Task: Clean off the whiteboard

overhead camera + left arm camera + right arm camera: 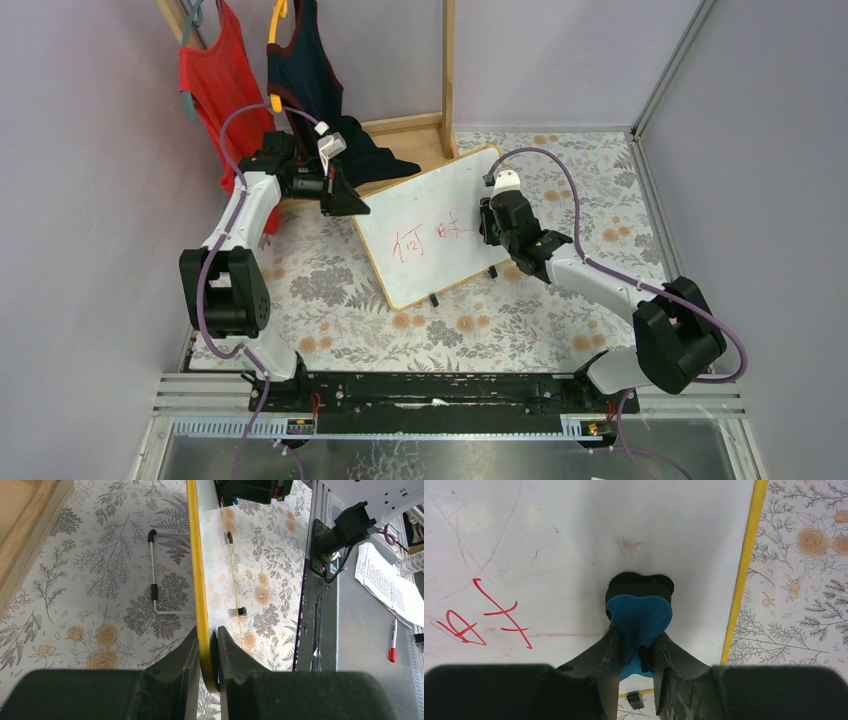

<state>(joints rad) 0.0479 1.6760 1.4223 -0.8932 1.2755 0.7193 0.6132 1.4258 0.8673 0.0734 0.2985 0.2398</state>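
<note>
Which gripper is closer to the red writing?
Right. The right gripper holds an eraser on the board just beside the writing; the left gripper clamps the board's frame, farther off.

The whiteboard (440,225) bears red handwritten characters (427,238) on its face, reading roughly 何 on the left and 时 on the right; the right wrist view shows the 时 strokes tilted; a printed sheet (385,577) carries lines too small to read.
</note>
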